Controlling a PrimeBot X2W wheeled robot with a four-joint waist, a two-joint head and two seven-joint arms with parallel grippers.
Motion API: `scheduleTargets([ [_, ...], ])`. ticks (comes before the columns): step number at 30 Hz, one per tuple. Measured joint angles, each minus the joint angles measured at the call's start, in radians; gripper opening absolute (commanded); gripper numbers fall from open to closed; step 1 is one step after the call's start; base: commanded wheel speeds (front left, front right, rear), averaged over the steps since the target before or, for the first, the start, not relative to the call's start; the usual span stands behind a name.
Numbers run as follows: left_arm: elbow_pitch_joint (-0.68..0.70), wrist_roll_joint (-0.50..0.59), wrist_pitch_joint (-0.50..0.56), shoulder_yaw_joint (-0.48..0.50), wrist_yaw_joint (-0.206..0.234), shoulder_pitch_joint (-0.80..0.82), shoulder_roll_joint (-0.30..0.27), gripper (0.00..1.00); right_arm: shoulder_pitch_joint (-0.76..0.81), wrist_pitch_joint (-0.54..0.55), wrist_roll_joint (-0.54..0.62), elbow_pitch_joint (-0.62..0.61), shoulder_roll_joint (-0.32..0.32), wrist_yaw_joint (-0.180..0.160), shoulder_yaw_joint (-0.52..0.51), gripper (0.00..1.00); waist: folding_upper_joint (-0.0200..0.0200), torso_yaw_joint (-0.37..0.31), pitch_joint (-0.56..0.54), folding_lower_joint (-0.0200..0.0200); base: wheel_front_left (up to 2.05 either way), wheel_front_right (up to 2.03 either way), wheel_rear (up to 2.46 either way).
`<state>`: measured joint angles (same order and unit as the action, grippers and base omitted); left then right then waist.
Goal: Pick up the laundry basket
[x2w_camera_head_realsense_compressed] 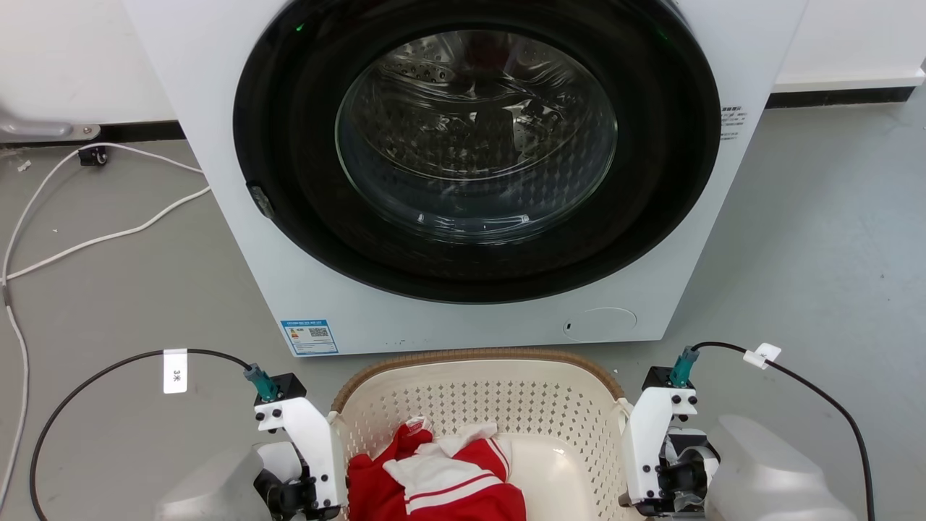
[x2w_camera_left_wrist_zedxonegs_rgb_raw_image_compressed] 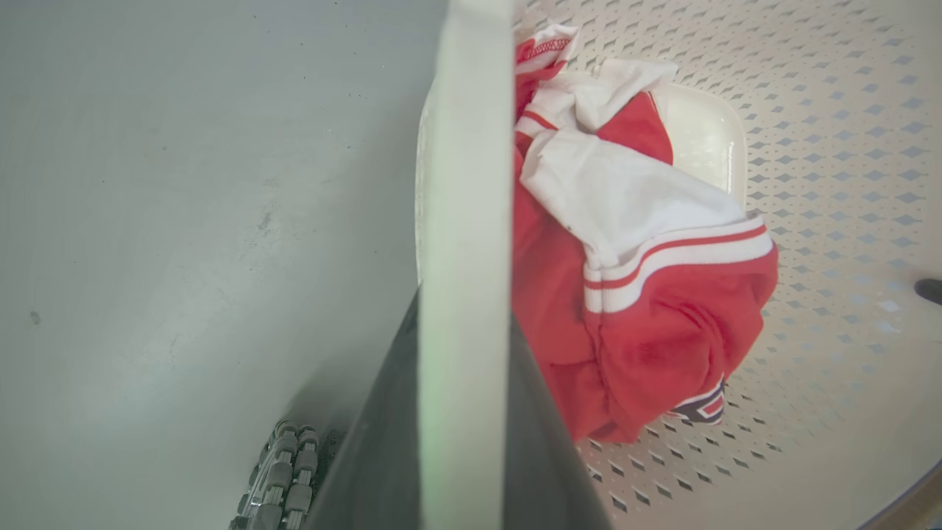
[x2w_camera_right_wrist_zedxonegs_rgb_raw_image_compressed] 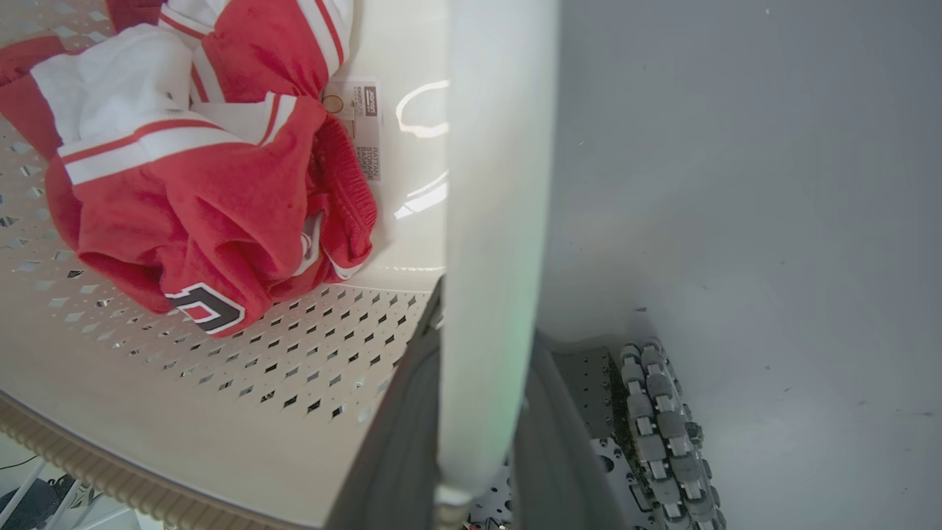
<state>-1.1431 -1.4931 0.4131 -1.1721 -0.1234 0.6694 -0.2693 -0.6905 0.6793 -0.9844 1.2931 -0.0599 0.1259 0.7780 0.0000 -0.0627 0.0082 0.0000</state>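
Note:
The cream-white perforated laundry basket with its brown woven rim sits low in the head view, just in front of the washing machine. It holds a red and white garment. My left gripper is shut on the basket's left white handle, with a dark finger on each side of it. On the opposite side my right gripper is shut on the right handle in the same way. I cannot tell whether the basket rests on the floor.
The white front-loading washing machine with its round glass door stands close behind the basket. White cables trail over the grey floor at the left. Roller wheels of my base show below the right handle.

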Motion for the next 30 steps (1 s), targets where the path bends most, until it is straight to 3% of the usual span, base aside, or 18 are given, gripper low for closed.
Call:
scheduleTargets([
  [30,-0.005,-0.011,-0.007,0.006,0.0,-0.005,0.001,0.0,0.006,-0.01,-0.003,0.0,0.0,0.0,-0.002,0.0,0.0,0.003,0.0,0.0,0.0,0.0,0.0],
])
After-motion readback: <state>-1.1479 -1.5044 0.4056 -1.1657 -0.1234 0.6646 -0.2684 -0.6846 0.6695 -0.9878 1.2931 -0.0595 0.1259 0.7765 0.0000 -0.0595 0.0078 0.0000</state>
